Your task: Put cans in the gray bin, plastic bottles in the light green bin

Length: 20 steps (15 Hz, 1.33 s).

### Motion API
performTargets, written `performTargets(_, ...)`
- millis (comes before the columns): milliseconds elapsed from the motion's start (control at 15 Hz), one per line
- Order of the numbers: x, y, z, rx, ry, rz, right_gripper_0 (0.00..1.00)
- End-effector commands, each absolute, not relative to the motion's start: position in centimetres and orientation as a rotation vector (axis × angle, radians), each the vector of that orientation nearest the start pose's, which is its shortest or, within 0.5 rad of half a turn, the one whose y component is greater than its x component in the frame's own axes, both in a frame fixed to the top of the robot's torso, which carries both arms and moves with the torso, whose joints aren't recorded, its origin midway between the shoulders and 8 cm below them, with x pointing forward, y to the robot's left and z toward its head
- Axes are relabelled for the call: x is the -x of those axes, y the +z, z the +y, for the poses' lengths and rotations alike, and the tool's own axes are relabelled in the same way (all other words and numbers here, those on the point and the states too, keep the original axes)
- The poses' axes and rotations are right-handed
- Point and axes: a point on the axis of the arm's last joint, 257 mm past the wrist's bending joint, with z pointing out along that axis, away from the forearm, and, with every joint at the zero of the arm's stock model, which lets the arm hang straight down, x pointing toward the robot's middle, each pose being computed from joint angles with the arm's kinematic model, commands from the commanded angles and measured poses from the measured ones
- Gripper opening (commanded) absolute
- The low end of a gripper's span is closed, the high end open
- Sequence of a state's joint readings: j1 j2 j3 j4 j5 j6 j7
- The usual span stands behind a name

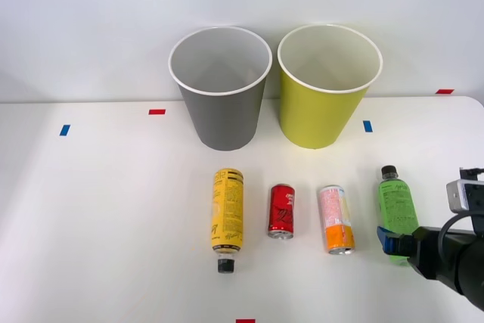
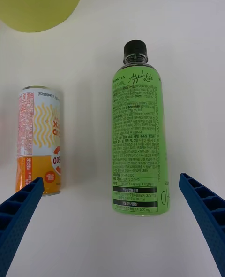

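The right arm's fingers (image 2: 21, 220) stand wide apart straddling the green bottle (image 2: 137, 134), which lies flat at twelve o'clock, its long axis running cap-first away from them.

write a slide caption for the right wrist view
Open right gripper above the green bottle lying on the table, pink-and-orange can beside it.

Open gripper (image 2: 112, 230) straddling green bottle (image 2: 137, 136), bare table (image 1: 113, 209) each side, pink-and-orange can (image 2: 40, 138) close alongside
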State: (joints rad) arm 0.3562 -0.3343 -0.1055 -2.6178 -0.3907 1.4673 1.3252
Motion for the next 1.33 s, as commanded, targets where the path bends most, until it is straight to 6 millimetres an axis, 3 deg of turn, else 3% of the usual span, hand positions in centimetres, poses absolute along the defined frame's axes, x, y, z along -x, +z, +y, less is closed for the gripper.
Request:
performTargets(67,-35.3,-18.0,-25.8,-0.058,0.183,2.317,1.00)
performTargets(133,-36.1,-17.2,-25.7,-0.051,0.182,2.296,1.00)
performTargets(467,-38.4,-18.9,-29.0,-0.103,0.079,2.337,1.00)
performTargets(867,-40.3,-21.5,-31.1,-0.178,-0.024,2.394,1.00)
performTargets(1000,-40.5,-22.1,-31.7,-0.198,-0.066,2.405,1.00)
performTargets(1333,-38.4,-22.8,-32.3,-0.273,-0.115,2.537,1.00)
